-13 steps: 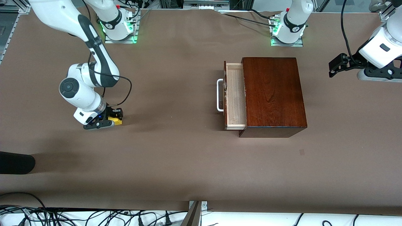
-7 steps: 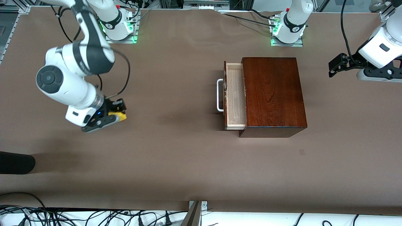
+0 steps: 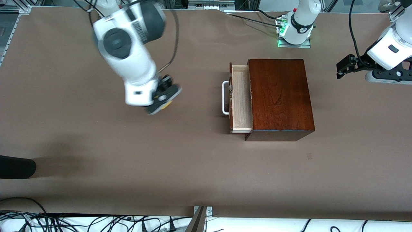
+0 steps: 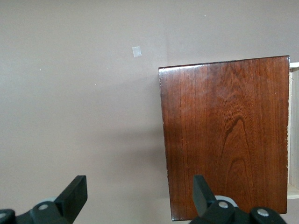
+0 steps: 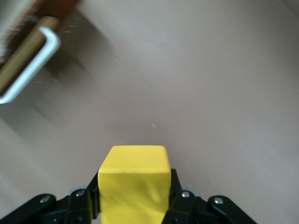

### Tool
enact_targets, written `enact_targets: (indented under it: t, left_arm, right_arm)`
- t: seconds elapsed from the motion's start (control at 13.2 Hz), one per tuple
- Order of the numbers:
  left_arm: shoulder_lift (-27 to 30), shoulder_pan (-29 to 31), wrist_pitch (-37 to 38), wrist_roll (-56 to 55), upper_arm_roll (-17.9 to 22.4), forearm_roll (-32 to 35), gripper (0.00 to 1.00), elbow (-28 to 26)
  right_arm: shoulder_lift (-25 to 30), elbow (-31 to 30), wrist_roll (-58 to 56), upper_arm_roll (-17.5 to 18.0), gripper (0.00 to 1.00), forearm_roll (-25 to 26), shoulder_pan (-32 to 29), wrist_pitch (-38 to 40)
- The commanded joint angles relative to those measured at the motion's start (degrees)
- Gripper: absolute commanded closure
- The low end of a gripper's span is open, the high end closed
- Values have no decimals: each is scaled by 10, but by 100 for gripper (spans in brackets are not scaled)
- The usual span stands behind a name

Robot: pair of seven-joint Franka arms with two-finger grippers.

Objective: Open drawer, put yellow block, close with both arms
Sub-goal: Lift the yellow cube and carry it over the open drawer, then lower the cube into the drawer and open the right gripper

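The yellow block point(image 5: 133, 179) is up in the air, squeezed tight between the jaws of the right gripper point(image 3: 163, 98). In the right wrist view the black fingers point(image 5: 180, 198) press on both of its sides. In the front view only a small bit of yellow point(image 3: 166, 105) peeks out under the gripper. The block hangs over bare tabletop point(image 3: 180, 167), in front of the drawer point(image 3: 240, 96).

The drawer is pulled part way out of the dark wooden box point(image 3: 280, 96). Its pale wood inside shows, and nothing can be seen in it. Its white handle point(image 3: 224, 97) points toward the right arm's end of the tabletop.

The left gripper point(image 3: 346, 67) waits in the air over the left arm's end of the tabletop, well apart from the box. Its jaws are spread wide, with nothing between them. The left wrist view looks down on the shiny box top point(image 4: 224, 135).

The tabletop is covered with plain brown paper, with a small pale square patch point(image 3: 309, 156) on it nearer the front camera than the box. Green lights glow at the left arm's base point(image 3: 294, 35). Black cables point(image 3: 96, 222) lie in a tangle along the white edge nearest the front camera. A dark rounded thing point(image 3: 16, 166) pokes in at the right arm's end.
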State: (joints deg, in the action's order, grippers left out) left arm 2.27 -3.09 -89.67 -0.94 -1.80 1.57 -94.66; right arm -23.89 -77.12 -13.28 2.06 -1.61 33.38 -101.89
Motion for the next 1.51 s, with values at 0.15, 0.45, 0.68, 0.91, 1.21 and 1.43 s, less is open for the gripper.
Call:
enact_targets:
  t: [0.15,0.45,0.68,0.91,1.21,1.43]
  left_arm:
    - [5,0,6,2,-1,-3,0,0]
    - [5,0,6,2,-1,-3,0,0]
    - [5,0,6,2,-2,-3,0,0]
    - [5,-1,6,2,-2,-3,0,1]
    - [5,-1,6,2,-2,-3,0,3]
    - [5,-1,6,3,-2,-3,0,3]
  right_arm:
    - [-104,161,-22,-8,100,36,131,56]
    - [-148,203,-21,-9,100,37,190,41]
    - [-164,214,-16,-14,100,49,234,22]
    - [-192,216,-18,-14,100,70,247,-22]
    - [-234,217,-33,-14,100,79,253,-74]
    - [-256,239,-37,-12,100,79,253,-85]
